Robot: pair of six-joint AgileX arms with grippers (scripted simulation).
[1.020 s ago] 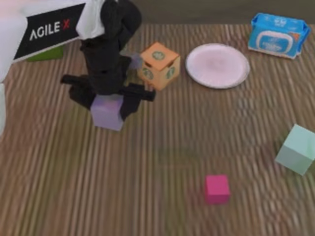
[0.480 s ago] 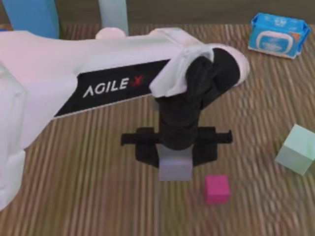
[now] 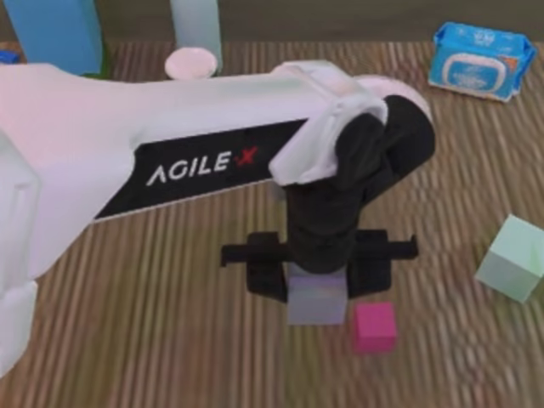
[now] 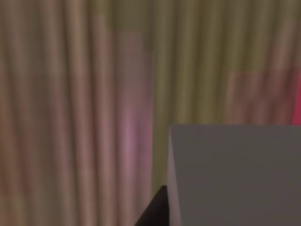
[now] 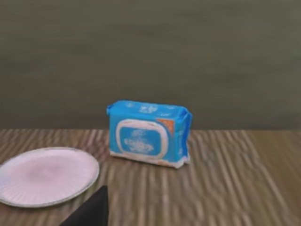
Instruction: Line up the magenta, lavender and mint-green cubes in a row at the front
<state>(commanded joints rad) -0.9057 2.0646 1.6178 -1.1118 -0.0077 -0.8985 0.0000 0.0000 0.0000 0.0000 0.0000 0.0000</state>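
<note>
Left claw (image 3: 317, 270), clamped on the pale lavender cube (image 3: 316, 297), has swung it over from beside the orange box; it now hangs just left of the small magenta cube (image 3: 375, 326), so the row is forming.

Even, soft light across the top view, no hard shadows, just a faint dark smudge under the small magenta cube (image 3: 375, 326). The big white arm casing (image 3: 127, 178) glows pale pink, nearly washed out, no sharp glare. The ribbed brown tabletop (image 3: 153, 348) smears into wavy stripes. Left wrist view is a soft blur: stripes melt together, and the grey-lavender cube face (image 4: 235, 174) sits in shade. Right wrist view is dimmer, with a murky backdrop, yet the blue wet-wipes pack (image 5: 148, 133) reads fairly crisp.
</note>
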